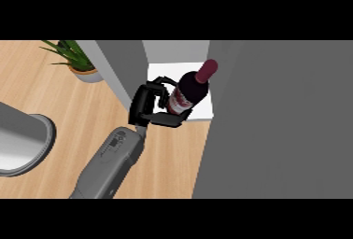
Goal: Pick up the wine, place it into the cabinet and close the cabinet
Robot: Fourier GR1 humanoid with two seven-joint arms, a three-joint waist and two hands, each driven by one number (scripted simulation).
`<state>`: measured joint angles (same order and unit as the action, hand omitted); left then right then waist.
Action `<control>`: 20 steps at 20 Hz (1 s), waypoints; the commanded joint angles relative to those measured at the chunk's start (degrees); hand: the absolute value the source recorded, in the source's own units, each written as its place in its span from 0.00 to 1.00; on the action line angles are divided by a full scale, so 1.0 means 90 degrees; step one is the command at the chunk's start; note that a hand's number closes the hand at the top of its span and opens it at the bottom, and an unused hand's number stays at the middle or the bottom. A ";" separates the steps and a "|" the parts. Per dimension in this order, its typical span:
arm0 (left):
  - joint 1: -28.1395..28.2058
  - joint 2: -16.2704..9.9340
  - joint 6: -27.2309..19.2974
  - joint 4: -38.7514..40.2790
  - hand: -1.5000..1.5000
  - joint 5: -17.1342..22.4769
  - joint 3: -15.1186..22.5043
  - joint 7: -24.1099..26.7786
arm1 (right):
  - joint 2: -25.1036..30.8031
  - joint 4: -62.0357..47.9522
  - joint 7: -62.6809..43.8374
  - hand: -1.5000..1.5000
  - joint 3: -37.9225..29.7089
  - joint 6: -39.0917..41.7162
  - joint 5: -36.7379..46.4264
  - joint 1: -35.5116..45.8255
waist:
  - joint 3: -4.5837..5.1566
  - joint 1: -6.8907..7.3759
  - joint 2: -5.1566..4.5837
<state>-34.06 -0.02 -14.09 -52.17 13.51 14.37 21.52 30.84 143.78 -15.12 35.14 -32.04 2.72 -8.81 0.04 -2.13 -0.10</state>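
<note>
The wine bottle (pixel 191 91) is dark with a maroon neck and a white and red label. It is tilted, neck pointing to the upper right, at the mouth of the cabinet. My left hand (pixel 147 101) is shut on its lower body, fingers round the far side and thumb on the near side. The bottle hangs over the cabinet's white floor (pixel 158 71); its base is hidden behind my hand. The cabinet's grey side wall (pixel 123 70) stands just left of my hand. The open grey door (pixel 276 121) fills the right of the view. My right hand does not show.
A potted green plant (pixel 77 60) stands on the wooden counter (pixel 69 107) at the upper left, close to the cabinet's wall. A large grey round vessel (pixel 21 140) lies at the left edge. The open door hides whatever is at the right.
</note>
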 commanded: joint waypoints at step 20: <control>-0.2390 0.0002 -0.0737 0.3515 1.00 0.1271 -0.0056 0.0465 | -0.0010 0.1115 0.0372 0.00 0.0152 0.0351 -0.0500 -0.0635 | 0.0003 -0.0459 -0.0110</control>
<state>-54.12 -0.02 -20.50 -23.91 22.77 14.97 24.78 30.42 143.55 -9.71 35.30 -28.98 0.95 -11.10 0.04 -4.94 -0.89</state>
